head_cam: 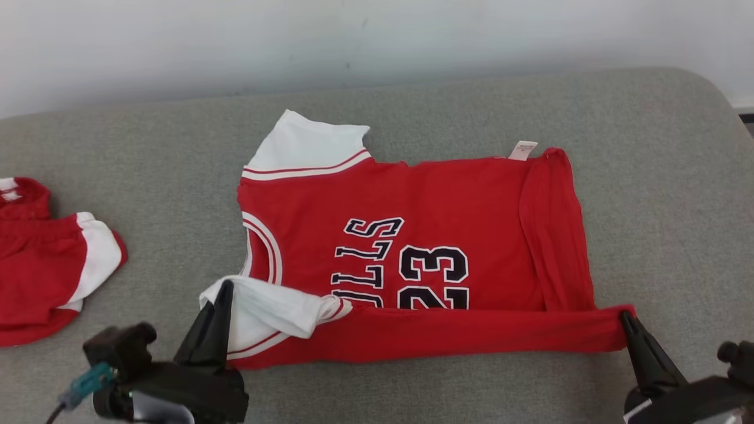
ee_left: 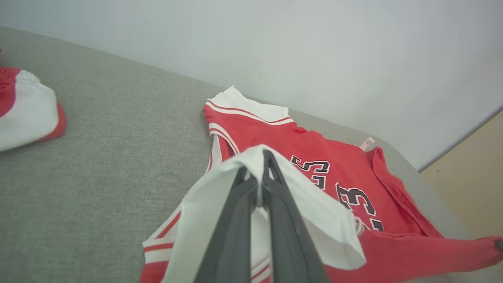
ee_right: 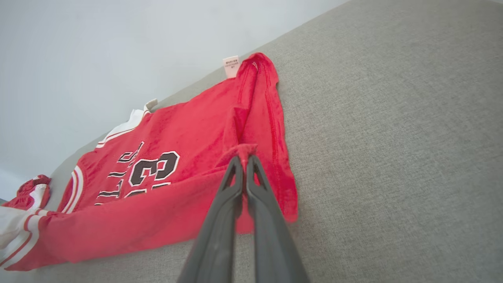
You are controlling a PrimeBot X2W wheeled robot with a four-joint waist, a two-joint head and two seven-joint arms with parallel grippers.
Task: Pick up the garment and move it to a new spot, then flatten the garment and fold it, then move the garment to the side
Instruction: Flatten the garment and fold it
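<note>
The garment (head_cam: pixel 424 212) is a red jersey with white sleeves and black lettering, spread on the grey cushion with its near edge folded up. My left gripper (head_cam: pixel 225 287) is shut on the garment's near white sleeve (ee_left: pixel 220 184). Pinching the garment's near red hem corner (ee_right: pixel 245 151), my right gripper (head_cam: pixel 625 318) is shut too. In the left wrist view the white cloth drapes over the left gripper (ee_left: pixel 255 173). The right wrist view has the right gripper (ee_right: pixel 244 160) nipping the red corner, lifted slightly off the cushion.
Another red and white garment (head_cam: pixel 47 259) lies at the cushion's left edge. The grey cushion (head_cam: pixel 665 194) stretches bare to the right and behind the jersey, ending at a pale wall (head_cam: pixel 377 35). A tan floor (ee_left: pixel 471 177) lies beyond the cushion's right end.
</note>
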